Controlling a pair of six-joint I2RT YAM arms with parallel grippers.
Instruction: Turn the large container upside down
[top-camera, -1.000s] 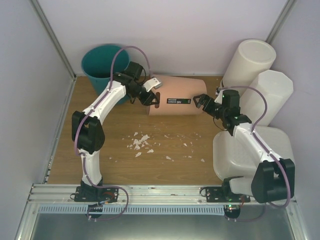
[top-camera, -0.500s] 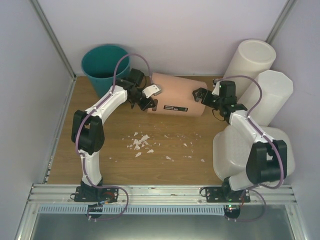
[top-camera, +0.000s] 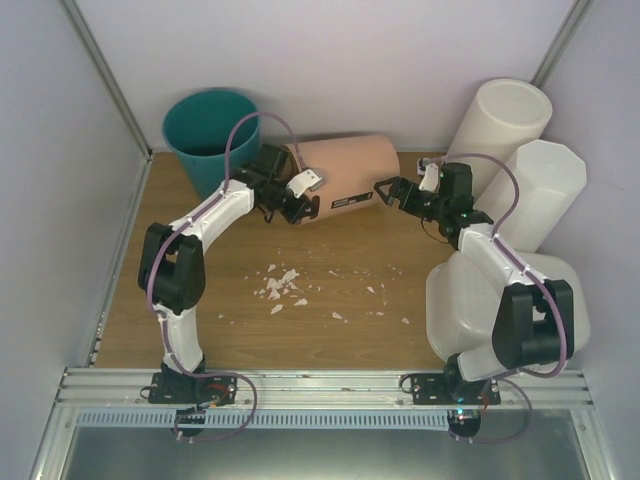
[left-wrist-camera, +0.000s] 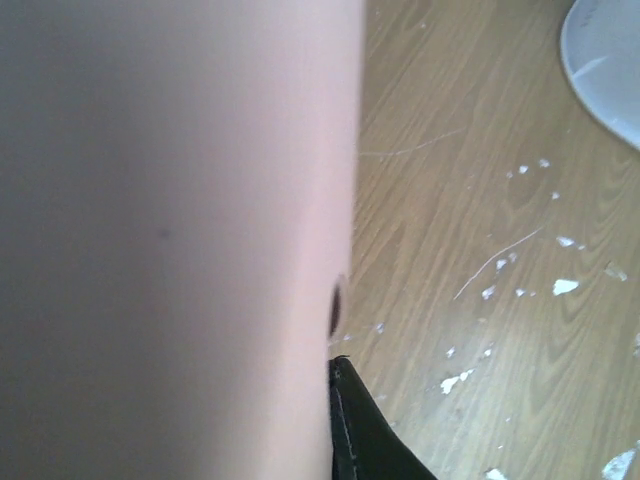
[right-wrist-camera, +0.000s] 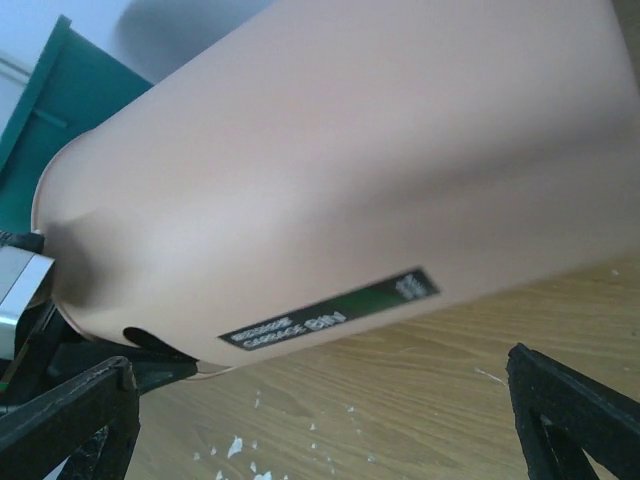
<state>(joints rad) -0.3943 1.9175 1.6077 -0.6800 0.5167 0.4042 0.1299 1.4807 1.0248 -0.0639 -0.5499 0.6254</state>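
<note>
Top external view: a wide white tub sits at the desk's (top-camera: 230, 300) near right, partly under the right arm; I cannot tell what it holds. The large container, a pink bin (top-camera: 350, 168), lies on its side at the far middle, mouth to the left, its inside hidden. The left pincer (top-camera: 297, 203) is clamped on its rim. The right pincer (top-camera: 388, 190) gapes wide just beside its closed end. A teal bin (top-camera: 205, 130) stands far left, and two tall white bins (top-camera: 505, 120) far right. The pink bin's dark label (right-wrist-camera: 330, 310) ends in "BIN"; the rest is blurred.
</note>
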